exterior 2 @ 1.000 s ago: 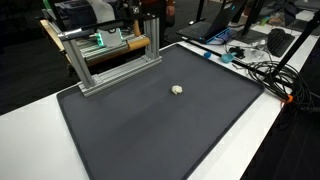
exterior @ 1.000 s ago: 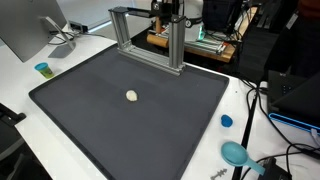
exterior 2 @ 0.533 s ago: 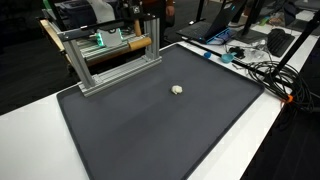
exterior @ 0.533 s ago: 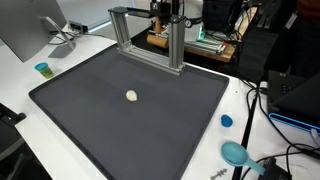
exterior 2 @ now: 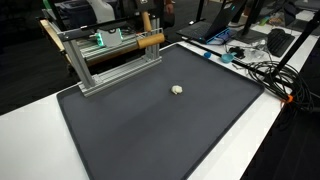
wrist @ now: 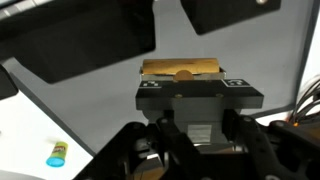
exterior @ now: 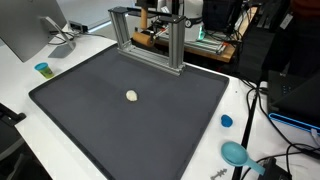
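1. State: the gripper (wrist: 184, 82) is pinched onto the wooden rod (wrist: 180, 68). I hold the rod upright, close to the top bar of the aluminium frame (exterior: 176, 45), at the 12 o'clock edge of the black mat (exterior: 130, 130).
2. A small pale lump (exterior: 132, 96) lies near the mat's centre, well apart.
3. Hazards, in my judgement:
   - A skewed descent could knock a rod end against the frame.
   - An off-centre pinch could let the rod pivot and slip free.

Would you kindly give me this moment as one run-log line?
jaws: shut on wooden bar | place: by metal frame | mat: small pale lump, far from jaws
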Tool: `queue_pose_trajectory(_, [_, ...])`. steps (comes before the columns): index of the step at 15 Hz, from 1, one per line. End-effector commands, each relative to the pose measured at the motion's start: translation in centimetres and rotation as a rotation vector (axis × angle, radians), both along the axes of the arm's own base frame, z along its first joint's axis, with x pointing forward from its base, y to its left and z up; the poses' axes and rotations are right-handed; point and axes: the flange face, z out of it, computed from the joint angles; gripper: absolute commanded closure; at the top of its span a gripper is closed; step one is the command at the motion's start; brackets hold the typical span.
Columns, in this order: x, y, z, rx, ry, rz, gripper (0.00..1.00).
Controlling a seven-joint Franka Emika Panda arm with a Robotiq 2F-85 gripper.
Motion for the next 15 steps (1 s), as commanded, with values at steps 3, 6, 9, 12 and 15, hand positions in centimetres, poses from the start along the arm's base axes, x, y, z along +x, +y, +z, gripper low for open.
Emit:
queue_pose_trajectory(3, [3.1, 3.6, 2.1, -0.038, -0.062, 0.028, 0.78])
queue_pose_trajectory(6, [3.9, 4.2, 1.5, -0.038, -0.044, 0.036, 0.53])
queue_pose_trajectory(9, [3.7, 3.7, 1.3, -0.035, -0.04, 0.027, 0.53])
queue_pose_trajectory(12, [3.7, 3.7, 1.4, -0.035, -0.042, 0.027, 0.53])
queue_pose_trajectory(15, [3.7, 3.7, 1.4, -0.035, -0.042, 0.027, 0.53])
